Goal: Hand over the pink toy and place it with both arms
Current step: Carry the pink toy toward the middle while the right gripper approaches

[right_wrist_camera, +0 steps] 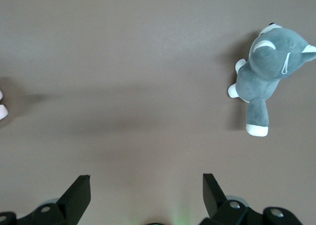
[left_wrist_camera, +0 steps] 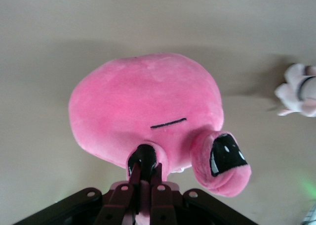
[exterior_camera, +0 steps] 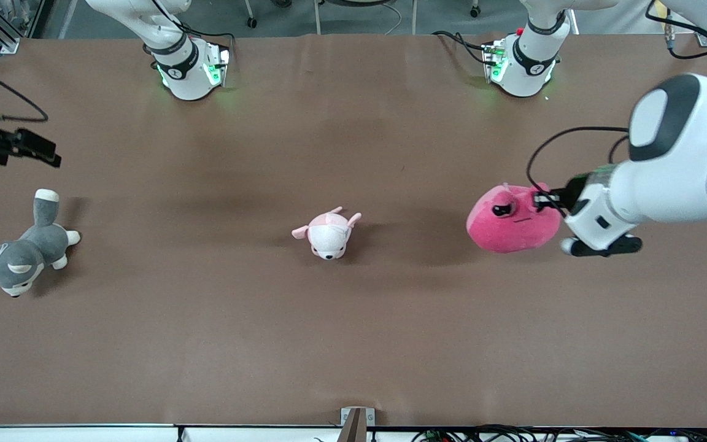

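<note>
The pink toy is a round hot-pink plush with dark eyes. My left gripper is shut on its edge and holds it high above the table at the left arm's end. The left wrist view shows the toy filling the middle, with my left gripper pinching a fold beside one eye. My right gripper hangs open and empty over the right arm's end of the table. The right wrist view shows only bare table between its spread fingers.
A pale pink-and-white puppy plush lies mid-table, also at the edge of the left wrist view. A grey-and-white husky plush lies at the right arm's end, also in the right wrist view.
</note>
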